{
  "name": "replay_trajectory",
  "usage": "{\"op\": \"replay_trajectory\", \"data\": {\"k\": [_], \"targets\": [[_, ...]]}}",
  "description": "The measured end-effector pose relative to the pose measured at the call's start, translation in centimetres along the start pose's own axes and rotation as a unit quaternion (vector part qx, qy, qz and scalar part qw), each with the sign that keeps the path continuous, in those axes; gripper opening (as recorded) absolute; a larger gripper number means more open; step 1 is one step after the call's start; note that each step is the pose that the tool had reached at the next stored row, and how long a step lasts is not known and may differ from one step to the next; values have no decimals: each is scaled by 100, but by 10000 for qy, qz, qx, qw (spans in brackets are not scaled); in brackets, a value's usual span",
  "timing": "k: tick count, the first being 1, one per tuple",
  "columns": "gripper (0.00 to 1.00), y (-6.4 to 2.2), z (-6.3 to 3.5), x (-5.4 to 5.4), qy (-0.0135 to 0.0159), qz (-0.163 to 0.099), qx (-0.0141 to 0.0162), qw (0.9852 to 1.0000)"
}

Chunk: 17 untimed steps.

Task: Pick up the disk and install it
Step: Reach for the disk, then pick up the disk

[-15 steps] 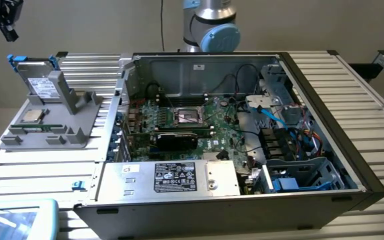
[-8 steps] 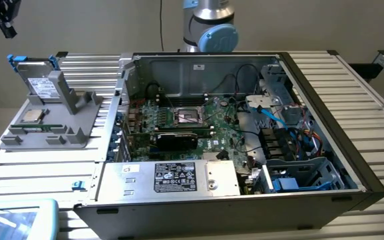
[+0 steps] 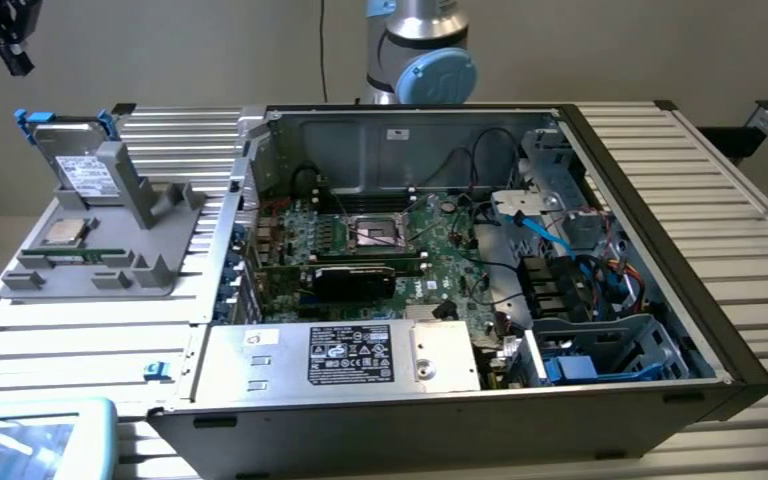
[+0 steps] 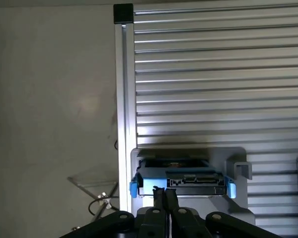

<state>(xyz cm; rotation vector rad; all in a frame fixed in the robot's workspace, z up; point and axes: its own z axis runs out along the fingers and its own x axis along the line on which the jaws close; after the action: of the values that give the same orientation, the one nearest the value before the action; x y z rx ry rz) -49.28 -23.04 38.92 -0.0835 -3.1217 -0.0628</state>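
The end effector point(image 4: 164, 192), fingers pressed together and empty, hangs above the disk point(image 4: 181, 182) standing on edge in a grey holder point(image 3: 144, 262) on the counter point(image 3: 64, 340).

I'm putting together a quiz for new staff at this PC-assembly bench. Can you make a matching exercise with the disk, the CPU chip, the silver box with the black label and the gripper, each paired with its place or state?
Things
1. disk
2. CPU chip
3. silver box with black label
4. gripper

Places or states
A. lies flat on the grey holder
B. shut, nothing held
C. stands on edge in the grey holder, blue rails on its edges
D. sits inside the open computer case

Pairs: 1-C; 2-A; 3-D; 4-B
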Motion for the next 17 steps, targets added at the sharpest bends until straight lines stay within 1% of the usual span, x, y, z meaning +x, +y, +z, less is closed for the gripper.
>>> {"op": "replay_trajectory", "data": {"k": [17], "targets": [[11, 0, 0, 0, 2, -42, 1, 10000]]}}
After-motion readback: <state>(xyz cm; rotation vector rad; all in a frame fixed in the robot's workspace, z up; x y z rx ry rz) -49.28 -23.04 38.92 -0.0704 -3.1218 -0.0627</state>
